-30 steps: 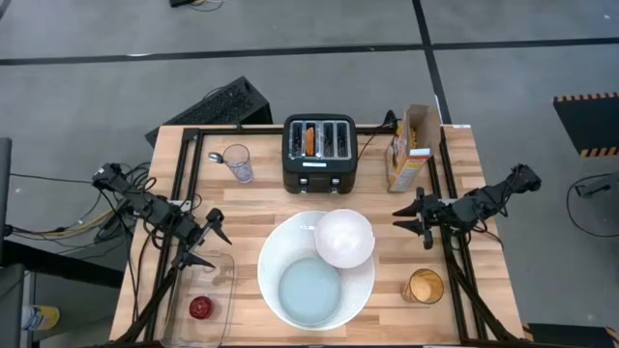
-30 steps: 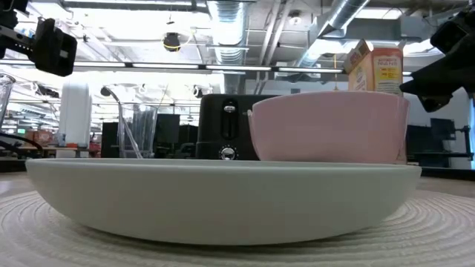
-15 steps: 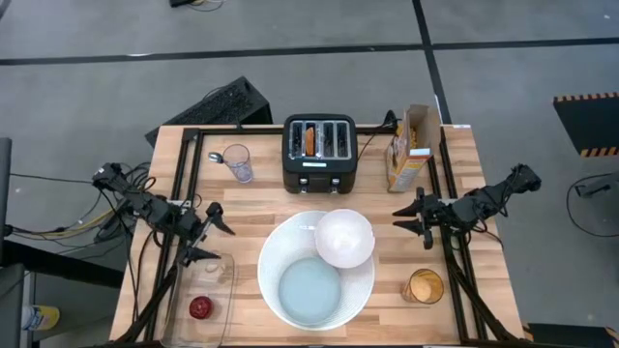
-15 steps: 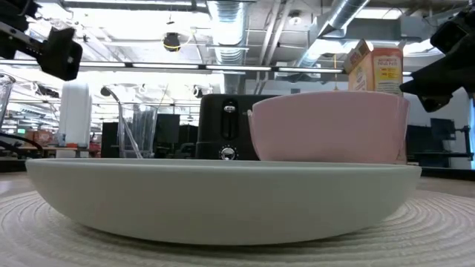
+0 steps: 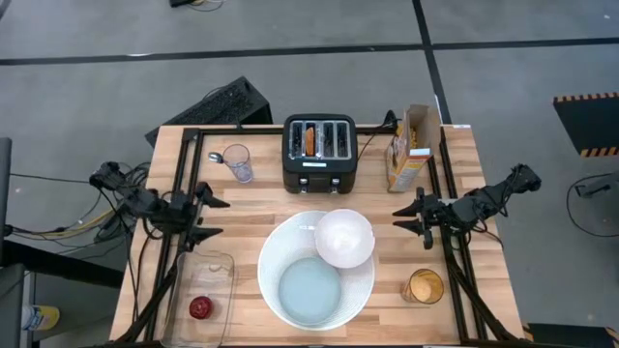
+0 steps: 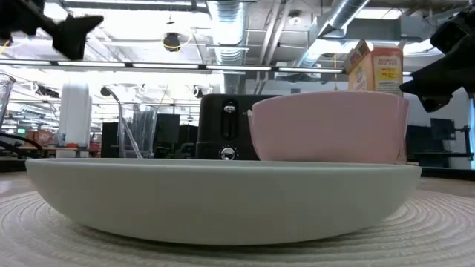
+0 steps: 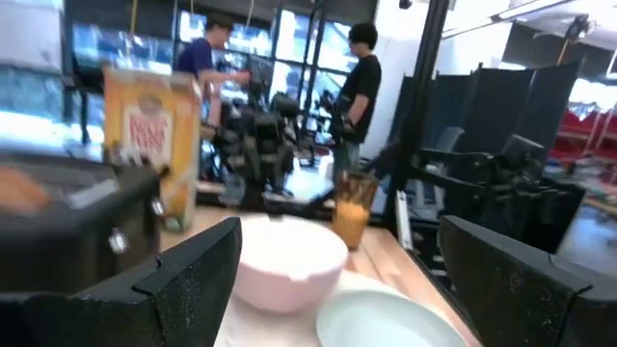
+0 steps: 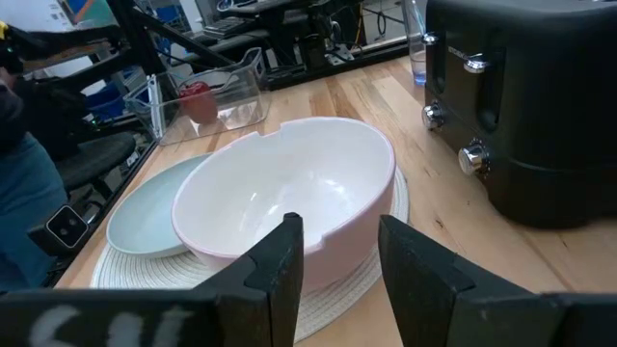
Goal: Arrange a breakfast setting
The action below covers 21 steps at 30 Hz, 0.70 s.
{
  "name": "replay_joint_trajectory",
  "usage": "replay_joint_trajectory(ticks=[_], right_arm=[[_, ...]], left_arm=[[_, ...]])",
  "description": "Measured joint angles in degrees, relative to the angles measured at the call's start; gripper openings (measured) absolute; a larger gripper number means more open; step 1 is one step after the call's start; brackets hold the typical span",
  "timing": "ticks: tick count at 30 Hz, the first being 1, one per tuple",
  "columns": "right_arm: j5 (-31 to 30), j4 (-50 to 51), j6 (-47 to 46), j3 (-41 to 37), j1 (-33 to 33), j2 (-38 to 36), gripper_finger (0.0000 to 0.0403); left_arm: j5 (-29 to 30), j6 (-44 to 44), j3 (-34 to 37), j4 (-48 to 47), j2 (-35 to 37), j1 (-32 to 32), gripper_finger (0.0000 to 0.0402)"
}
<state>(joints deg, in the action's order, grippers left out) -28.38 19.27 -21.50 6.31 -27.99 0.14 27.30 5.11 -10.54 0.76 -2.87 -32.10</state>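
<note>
The pale blue plate lies on a round woven mat near the table's front. The pale pink bowl (image 5: 344, 238) sits on the mat at the plate's far right. A bagel half (image 5: 309, 141) stands in a slot of the black toaster (image 5: 320, 166). The red apple (image 5: 200, 307) lies in a clear container (image 5: 215, 271) at the front left. The spoon (image 5: 215, 156) stands in a clear glass (image 5: 238, 162). Orange cereal balls fill a glass (image 5: 424, 287) at the front right. My left gripper (image 5: 222, 218) is open and empty left of the plate. My right gripper (image 5: 396, 220) is open and empty right of the bowl.
A cereal box (image 5: 410, 147) stands right of the toaster at the far side. Black frame rails run along the table's left and right sides. Bare wood lies between the mat and the toaster. Two people (image 7: 362, 82) stand in the room beyond the table.
My left gripper has gone from over the clear container toward the table's far edge and up. It has turned from pointing slantwise toward the near edge to pointing toward the table's right. It stays open and empty.
</note>
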Motion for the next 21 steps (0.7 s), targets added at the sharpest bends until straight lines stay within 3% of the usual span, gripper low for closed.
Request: replay_joint_trajectory(ticks=[11, 17, 21], right_arm=[[0.01, 0.00, -0.02, -0.01, 0.00, 0.00, 0.0159], [0.02, 0.00, -0.02, -0.01, 0.01, 0.00, 0.0159], [0.01, 0.00, -0.01, -0.01, 0.00, 0.00, 0.0159]], left_arm=[[19.32, -7.06, -18.54, -9.38, -14.84, 0.02, 0.0339], [22.73, -12.51, -25.40, -8.05, -22.97, 1.92, 0.0339], [22.90, -16.54, -26.71, -1.70, -26.53, 5.68, 0.0339]])
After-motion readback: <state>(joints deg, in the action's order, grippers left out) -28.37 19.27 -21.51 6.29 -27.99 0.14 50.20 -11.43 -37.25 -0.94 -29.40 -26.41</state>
